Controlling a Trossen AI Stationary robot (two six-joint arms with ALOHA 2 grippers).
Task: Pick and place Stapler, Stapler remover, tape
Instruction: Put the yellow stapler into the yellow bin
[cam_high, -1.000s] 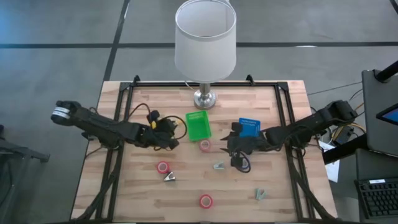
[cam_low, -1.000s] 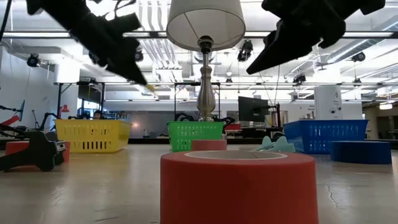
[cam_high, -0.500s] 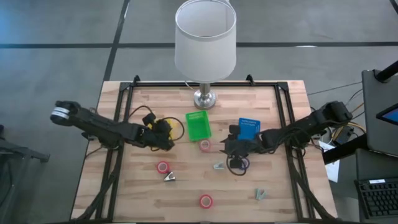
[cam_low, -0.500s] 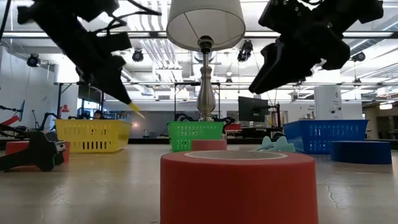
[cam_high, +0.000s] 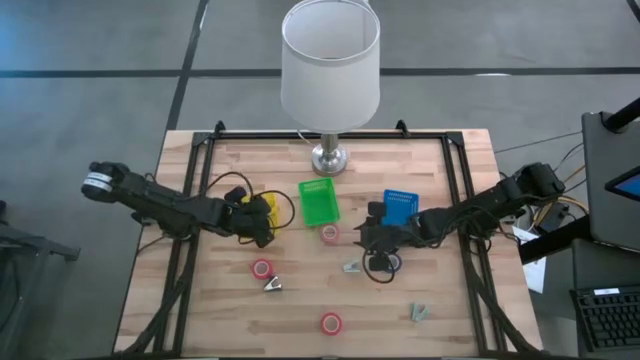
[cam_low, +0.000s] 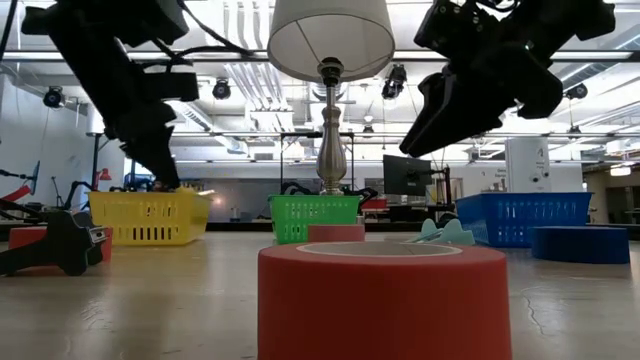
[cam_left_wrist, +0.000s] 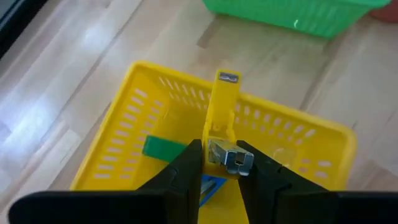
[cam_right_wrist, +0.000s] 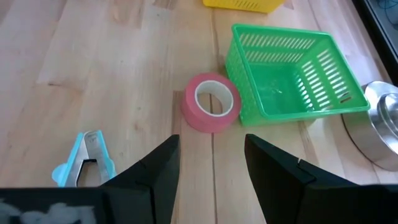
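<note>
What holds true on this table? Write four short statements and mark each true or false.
1. The left gripper holds a yellow stapler over the yellow basket. True.
2. The right gripper is shut on a pink tape roll. False: its fingers are open and the roll lies on the table ahead of it.
3. The tape roll lies inside the green basket. False: it lies outside, beside the basket, which looks empty.
4. A pale blue staple remover lies on the table. True.
</note>
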